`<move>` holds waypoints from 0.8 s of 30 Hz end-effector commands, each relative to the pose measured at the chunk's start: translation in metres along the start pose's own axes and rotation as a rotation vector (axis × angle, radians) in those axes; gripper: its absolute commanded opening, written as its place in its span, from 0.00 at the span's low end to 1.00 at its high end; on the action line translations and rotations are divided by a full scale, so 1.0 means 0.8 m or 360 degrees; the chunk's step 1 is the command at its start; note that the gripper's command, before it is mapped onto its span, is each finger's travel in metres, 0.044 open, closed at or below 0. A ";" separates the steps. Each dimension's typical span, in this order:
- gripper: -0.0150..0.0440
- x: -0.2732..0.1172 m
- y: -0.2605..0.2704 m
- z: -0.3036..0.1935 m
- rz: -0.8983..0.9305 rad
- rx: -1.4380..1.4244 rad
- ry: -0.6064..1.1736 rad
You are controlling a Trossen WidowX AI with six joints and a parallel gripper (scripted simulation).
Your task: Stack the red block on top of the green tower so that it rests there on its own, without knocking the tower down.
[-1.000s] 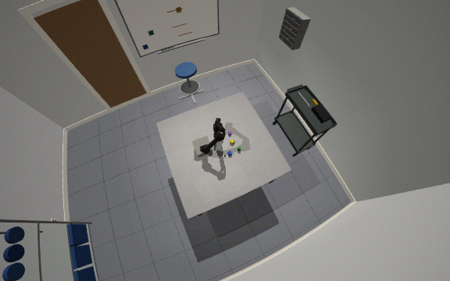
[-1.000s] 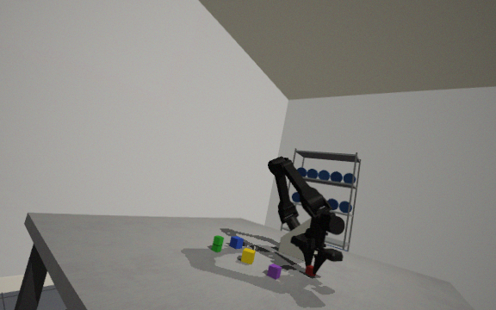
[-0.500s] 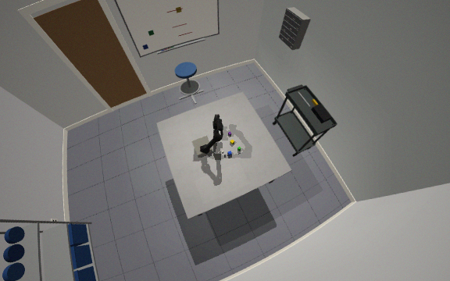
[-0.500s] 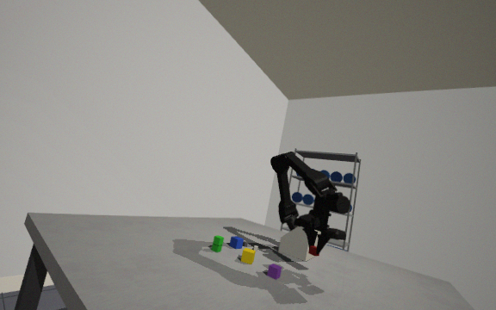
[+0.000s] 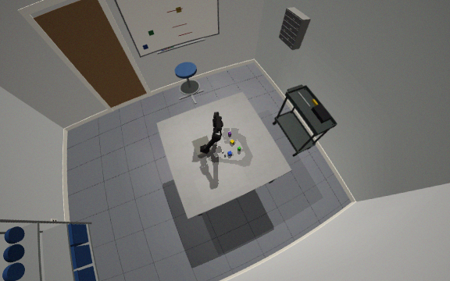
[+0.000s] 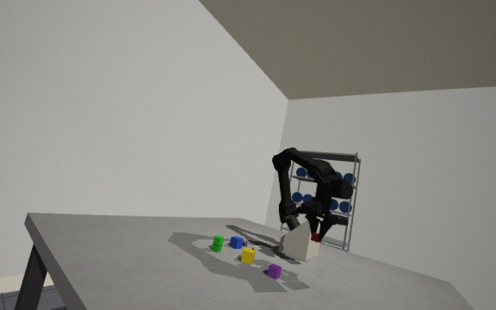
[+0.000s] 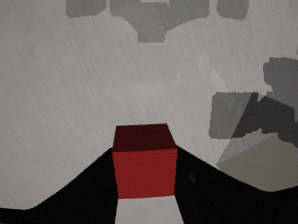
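Note:
The red block (image 6: 315, 237) (image 7: 145, 174) is held between the two black fingers of my gripper (image 6: 318, 235) (image 7: 143, 153), which is shut on it. In the exterior view the block hangs above the table, right of the other blocks; its lower part is not clear. In the top view it is hidden by the arm. The green tower (image 5: 239, 148) (image 6: 217, 244) is two green blocks, one on the other, standing upright. It is well away from my gripper, at the left of the group in the exterior view.
A blue block (image 5: 230, 153) (image 6: 236, 242) stands beside the tower. A yellow block (image 5: 232, 142) (image 6: 248, 256) and a purple block (image 5: 230, 133) (image 6: 275, 271) stand between the tower and my gripper's side. Small grey bits lie by the blue block. A pale angular shape (image 6: 296, 244) shows near the arm.

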State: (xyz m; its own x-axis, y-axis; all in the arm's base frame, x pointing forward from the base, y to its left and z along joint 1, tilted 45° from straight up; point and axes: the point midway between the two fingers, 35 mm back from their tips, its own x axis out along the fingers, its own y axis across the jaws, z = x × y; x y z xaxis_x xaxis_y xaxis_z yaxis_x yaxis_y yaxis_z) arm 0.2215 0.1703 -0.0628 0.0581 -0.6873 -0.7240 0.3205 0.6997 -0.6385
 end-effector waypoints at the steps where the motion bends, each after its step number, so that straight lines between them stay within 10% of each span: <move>1: 0.25 -0.003 0.001 0.003 0.0007 0.0013 0.0008; 24: 0.25 -0.019 -0.083 0.193 0.0117 0.0031 0.0045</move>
State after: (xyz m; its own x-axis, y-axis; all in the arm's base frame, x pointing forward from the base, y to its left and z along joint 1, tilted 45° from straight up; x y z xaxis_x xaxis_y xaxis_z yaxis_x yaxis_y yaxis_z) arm 0.3306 0.1166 0.0155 0.0452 -0.6277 -0.7772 0.3367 0.7420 -0.5797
